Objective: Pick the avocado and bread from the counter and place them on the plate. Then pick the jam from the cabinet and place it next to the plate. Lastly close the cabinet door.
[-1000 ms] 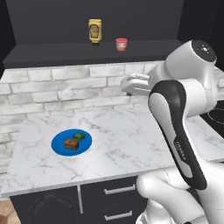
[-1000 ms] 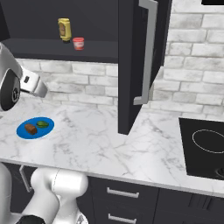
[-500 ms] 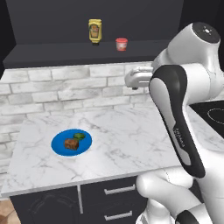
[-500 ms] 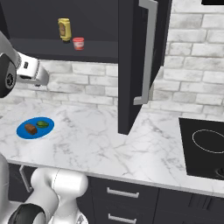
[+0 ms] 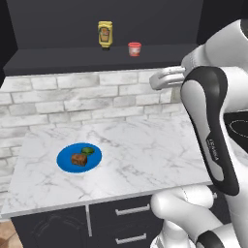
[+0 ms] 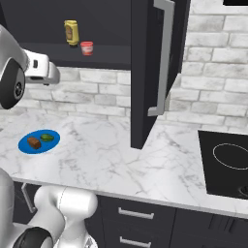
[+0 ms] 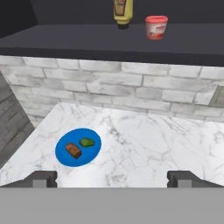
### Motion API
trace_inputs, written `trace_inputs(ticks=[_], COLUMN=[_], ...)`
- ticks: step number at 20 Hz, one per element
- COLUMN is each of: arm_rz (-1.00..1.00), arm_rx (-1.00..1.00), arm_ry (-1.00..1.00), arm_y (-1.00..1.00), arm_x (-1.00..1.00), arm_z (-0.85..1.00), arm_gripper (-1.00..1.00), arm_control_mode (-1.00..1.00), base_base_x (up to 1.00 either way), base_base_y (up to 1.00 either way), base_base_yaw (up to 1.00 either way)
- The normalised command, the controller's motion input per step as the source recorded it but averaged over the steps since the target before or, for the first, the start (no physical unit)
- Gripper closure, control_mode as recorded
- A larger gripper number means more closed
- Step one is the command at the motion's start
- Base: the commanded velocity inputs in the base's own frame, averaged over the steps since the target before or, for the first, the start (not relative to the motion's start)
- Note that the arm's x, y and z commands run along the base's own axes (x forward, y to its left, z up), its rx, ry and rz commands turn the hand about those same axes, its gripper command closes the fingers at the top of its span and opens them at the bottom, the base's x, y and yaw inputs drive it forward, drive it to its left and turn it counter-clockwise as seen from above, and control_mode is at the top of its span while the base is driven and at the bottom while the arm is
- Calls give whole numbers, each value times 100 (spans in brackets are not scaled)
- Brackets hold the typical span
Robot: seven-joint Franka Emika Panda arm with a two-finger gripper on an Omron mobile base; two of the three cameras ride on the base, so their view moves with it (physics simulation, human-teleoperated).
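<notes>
On the white marble counter lies the blue plate, carrying the brown bread and the green avocado. The red jam stands on the dark cabinet shelf, right of a yellow bottle. My gripper hangs open and empty in the air, right of the jam and below shelf level. From the hand, plate, bread and avocado lie low left and the jam is high up; both fingertips stand far apart. The cabinet door stands open.
The open door's long metal handle juts out over the counter to the right of my gripper. A black cooktop lies at the far right. A white brick wall backs the counter under the shelf.
The arm has lifted the hand up toward shelf height. Jaws stay open; plate, food and jam have not moved.
</notes>
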Motion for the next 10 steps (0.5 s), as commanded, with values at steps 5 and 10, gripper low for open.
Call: trace_inputs(ticks=[5,10], arm_rz=[4,0], arm_rx=[0,0], arm_ry=[-3,0], arm_y=[-10,-6], arm_x=[1,2], arm_z=[31,28], arm_gripper=[-100,-100], arm_control_mode=[-100,-100], base_base_x=[0,0], base_base_y=[0,0], base_base_yaw=[0,0])
